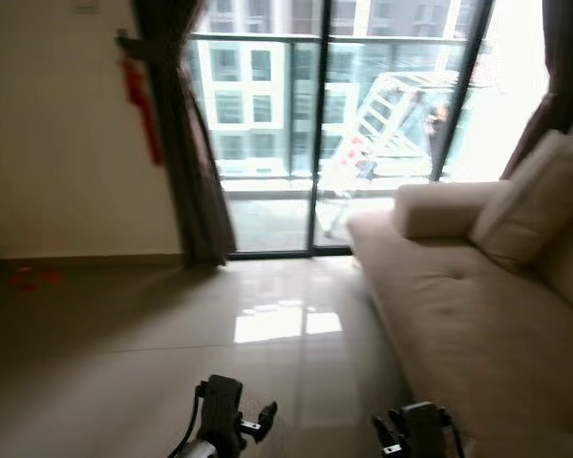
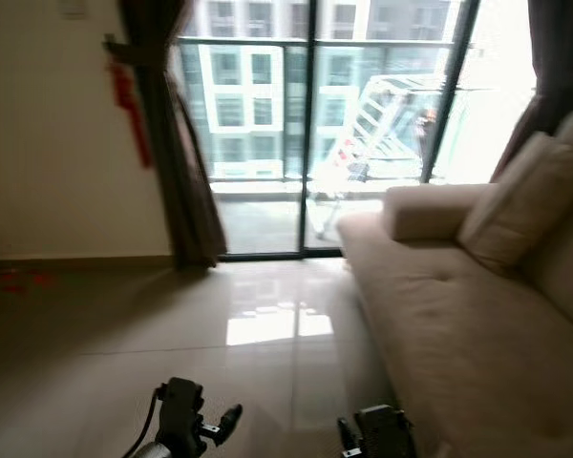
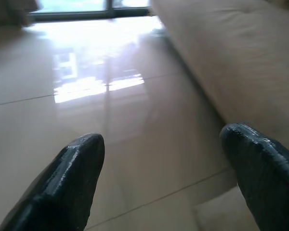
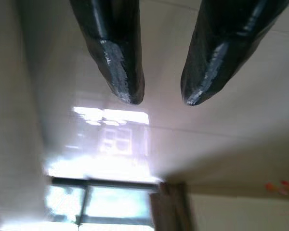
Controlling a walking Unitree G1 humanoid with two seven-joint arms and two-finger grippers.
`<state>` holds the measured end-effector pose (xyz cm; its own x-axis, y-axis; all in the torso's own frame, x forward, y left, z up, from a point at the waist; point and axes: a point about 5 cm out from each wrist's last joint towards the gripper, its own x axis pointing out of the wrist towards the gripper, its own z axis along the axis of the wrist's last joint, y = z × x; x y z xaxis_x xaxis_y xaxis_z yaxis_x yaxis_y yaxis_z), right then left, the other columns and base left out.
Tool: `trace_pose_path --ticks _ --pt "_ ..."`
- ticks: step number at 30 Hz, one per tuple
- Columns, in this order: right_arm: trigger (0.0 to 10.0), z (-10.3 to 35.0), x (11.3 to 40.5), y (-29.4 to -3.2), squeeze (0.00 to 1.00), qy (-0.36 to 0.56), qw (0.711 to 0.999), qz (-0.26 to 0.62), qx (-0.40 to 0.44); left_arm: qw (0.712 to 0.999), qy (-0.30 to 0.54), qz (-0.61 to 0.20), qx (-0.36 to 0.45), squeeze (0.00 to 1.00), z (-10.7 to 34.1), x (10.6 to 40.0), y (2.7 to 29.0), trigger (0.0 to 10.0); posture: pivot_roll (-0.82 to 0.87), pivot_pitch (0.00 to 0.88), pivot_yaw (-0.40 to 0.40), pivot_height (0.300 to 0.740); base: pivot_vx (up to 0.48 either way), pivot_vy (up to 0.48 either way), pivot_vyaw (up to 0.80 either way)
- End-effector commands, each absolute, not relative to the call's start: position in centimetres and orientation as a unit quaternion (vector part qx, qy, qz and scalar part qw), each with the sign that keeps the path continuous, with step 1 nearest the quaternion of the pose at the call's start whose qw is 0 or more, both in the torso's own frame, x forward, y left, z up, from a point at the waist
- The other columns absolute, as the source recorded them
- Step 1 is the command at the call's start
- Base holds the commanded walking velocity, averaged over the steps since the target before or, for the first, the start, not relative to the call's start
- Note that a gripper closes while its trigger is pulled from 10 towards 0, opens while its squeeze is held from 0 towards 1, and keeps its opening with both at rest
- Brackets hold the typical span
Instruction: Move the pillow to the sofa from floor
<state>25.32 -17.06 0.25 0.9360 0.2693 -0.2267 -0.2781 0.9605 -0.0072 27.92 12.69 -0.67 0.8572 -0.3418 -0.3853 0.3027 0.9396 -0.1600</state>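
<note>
A glossy beige tiled floor [image 1: 172, 353] stretches ahead of the robot, mirroring the daylight that comes through a sliding glass balcony door [image 1: 315, 124] at the far side of the room. A pale wall [image 1: 57, 134] runs beyond the left gripper's side, with a dark curtain [image 1: 196, 162] gathered at the door frame and a red hanging ornament [image 1: 141, 107] beside it; small red specks [image 1: 29, 279] lie at the foot of that wall.

A beige sofa [image 1: 477, 324] fills the side beyond the right gripper, its seat reaching back toward the glass. A cushion in the same beige leans against the sofa's backrest, ahead of and well above the right gripper, next to the rounded armrest [image 1: 439, 208]. Outside, a white drying rack [image 1: 377, 124] stands on the balcony before apartment blocks.

Both arms are held low at the frame's near edge. The left gripper [image 3: 159, 168] hovers over bare tiles with its two black fingers spread wide, the sofa's front edge beyond its inner finger. The right gripper [image 4: 161, 98] has its fingers set narrow, a slim gap between the tips, nothing between them.

The right wrist camera takes in the floor, the curtain and the lit door turned upside down. The left wrist camera catches the tile joints close up.
</note>
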Motion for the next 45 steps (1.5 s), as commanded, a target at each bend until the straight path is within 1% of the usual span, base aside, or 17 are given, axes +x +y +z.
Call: trace_pose_path --ticks 1,5,16,21,30,33,45 --pt "10.0 -0.33 24.55 -17.61 0.0 0.129 0.982 0.134 -0.019 0.961 0.205 -0.173 -0.06 0.0 -0.54 28.01 11.92 10.0 0.18 0.0 0.02 0.74 0.0 0.48 -0.66" --pt "10.0 -0.26 24.41 -17.53 0.0 0.128 0.982 0.135 -0.017 0.961 0.208 -0.174 -0.061 0.0 -0.66 27.89 11.88 10.0 0.18 0.0 0.02 0.74 0.0 0.48 -0.66" --pt "10.0 -0.11 24.0 -17.66 0.0 0.131 0.982 0.131 -0.015 0.961 0.204 -0.179 -0.059 0.0 -0.46 28.06 11.51 10.0 0.17 0.0 0.028 0.74 0.0 0.0 -0.65" --pt "10.0 0.06 24.06 -17.52 0.0 0.129 0.983 0.13 -0.012 0.96 0.204 -0.181 -0.059 0.0 -0.4 28.16 11.38 10.0 0.17 0.0 0.03 0.74 0.0 0.361 -0.65" --pt "10.0 0.15 24.02 -17.28 0.0 0.132 0.983 0.13 -0.01 0.96 0.203 -0.184 -0.059 0.0 -0.33 28.21 11.4 10.0 0.18 0.0 0.033 0.74 0.0 0.0 -0.65" --pt "10.0 0.19 23.98 -17.14 0.0 0.131 0.983 0.13 -0.008 0.96 0.203 -0.184 -0.061 0.0 -0.34 28.21 11.46 10.0 0.18 0.0 0.033 0.74 0.0 0.48 -0.65" --pt "10.0 -0.07 23.92 -16.85 0.0 0.138 0.982 0.129 -0.006 0.96 0.201 -0.186 -0.061 0.0 -0.31 28.22 11.63 10.0 0.18 0.0 0.036 0.74 0.0 0.0 -0.65"
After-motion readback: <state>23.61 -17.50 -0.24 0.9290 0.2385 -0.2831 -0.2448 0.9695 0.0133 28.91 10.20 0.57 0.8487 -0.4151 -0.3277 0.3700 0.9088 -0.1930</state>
